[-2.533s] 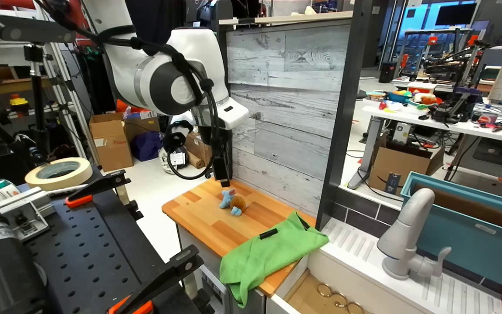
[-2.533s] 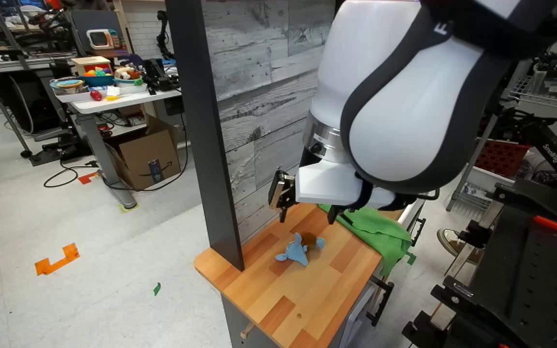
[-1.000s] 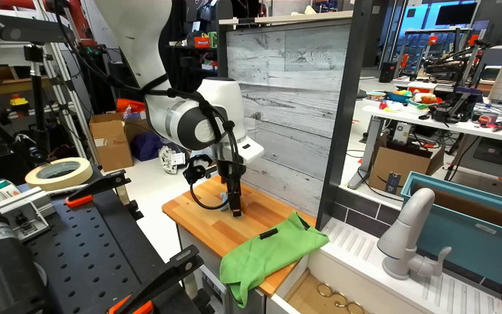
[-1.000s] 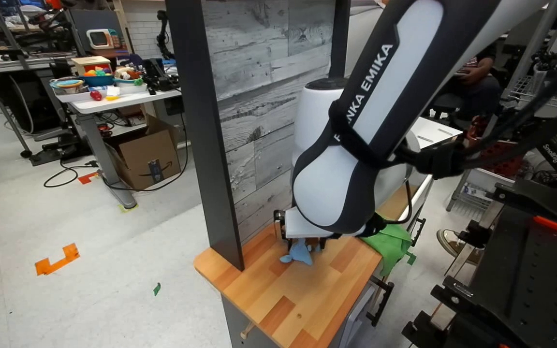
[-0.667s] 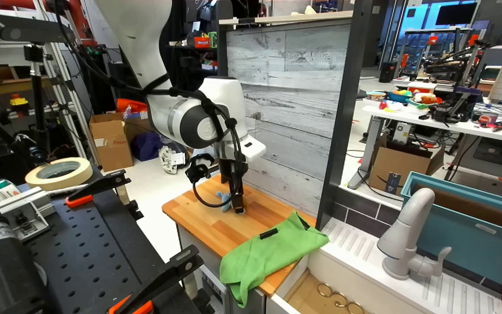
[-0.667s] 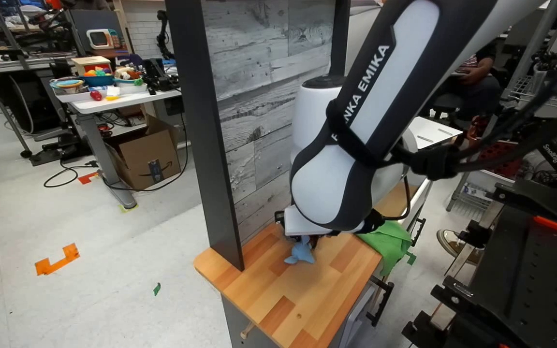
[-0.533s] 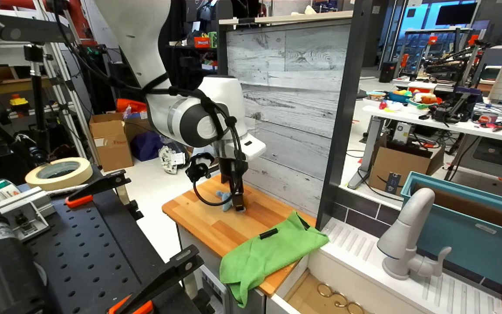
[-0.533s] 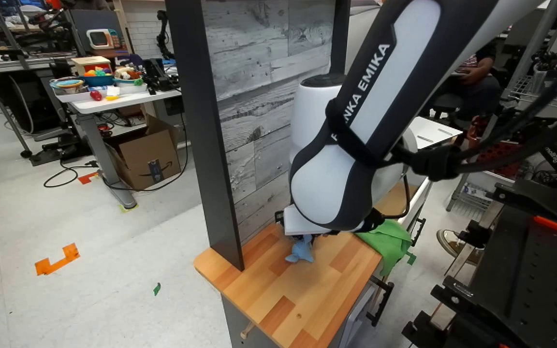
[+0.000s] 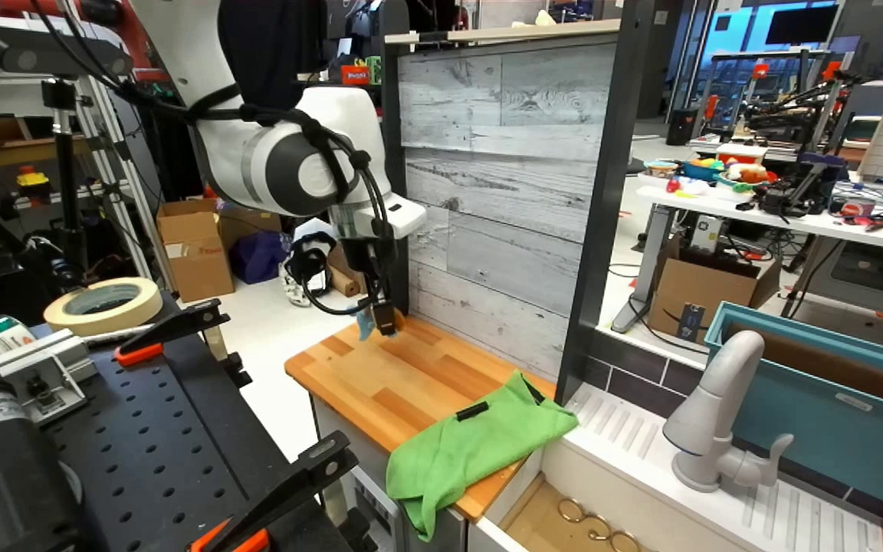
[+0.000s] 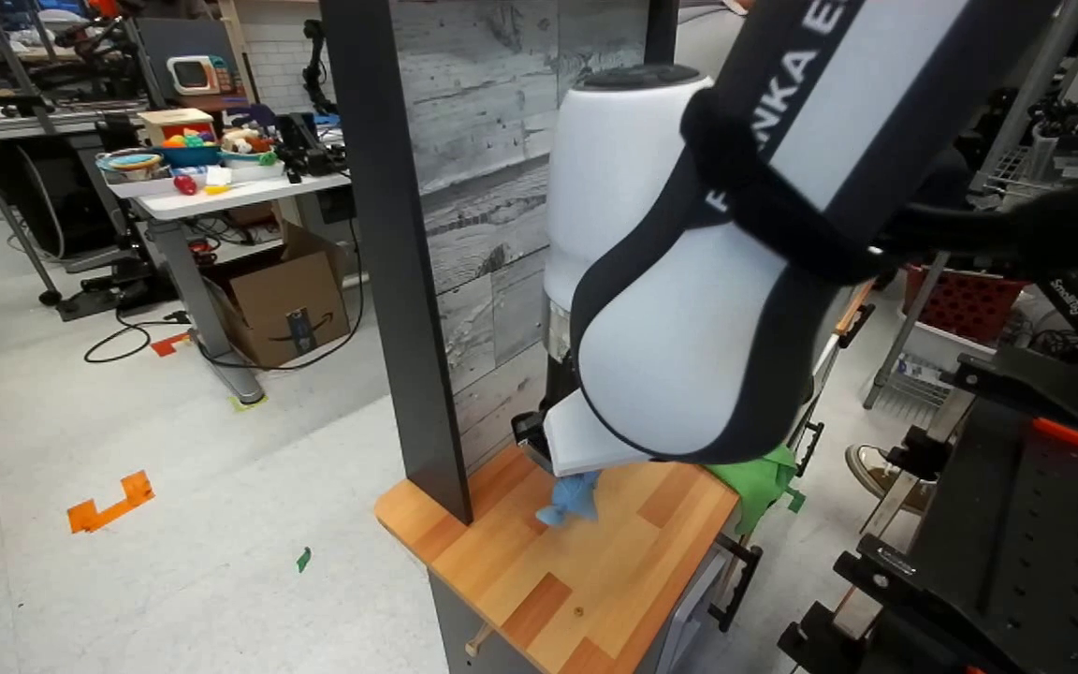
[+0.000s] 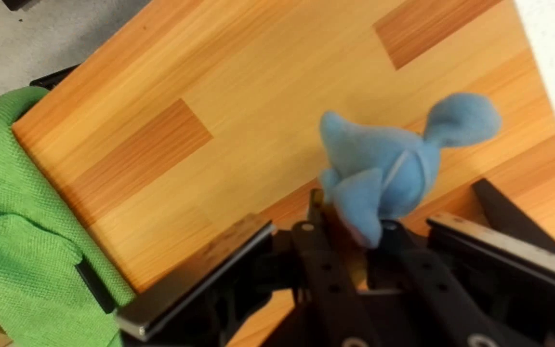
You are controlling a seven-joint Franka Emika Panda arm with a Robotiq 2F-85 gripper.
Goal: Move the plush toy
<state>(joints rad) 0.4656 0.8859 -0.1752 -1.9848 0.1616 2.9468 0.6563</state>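
The plush toy (image 11: 378, 154), light blue with a brown part, hangs over the wooden countertop (image 11: 258, 125). My gripper (image 11: 350, 217) is shut on it in the wrist view. Its brown part sits between the fingers, mostly hidden by them, while the blue head and limbs stick out beyond. In an exterior view the gripper (image 9: 385, 326) is raised above the far left part of the counter, with blue plush toy (image 9: 366, 323) showing beside the fingers. In an exterior view the arm covers most of the gripper, and the blue plush toy (image 10: 574, 496) shows below it.
A green cloth (image 9: 480, 437) drapes over the counter's near end. Behind the counter rises a grey wood-plank panel (image 9: 510, 192) with a dark post (image 9: 602, 199). Beyond the cloth are a grey faucet (image 9: 717, 422) and a teal bin (image 9: 832, 414). A black perforated table (image 9: 150, 437) stands opposite.
The gripper came down over the plush toy and closed around it. Since half a second ago it has lifted the toy off the counter and moved it toward the counter's far left end.
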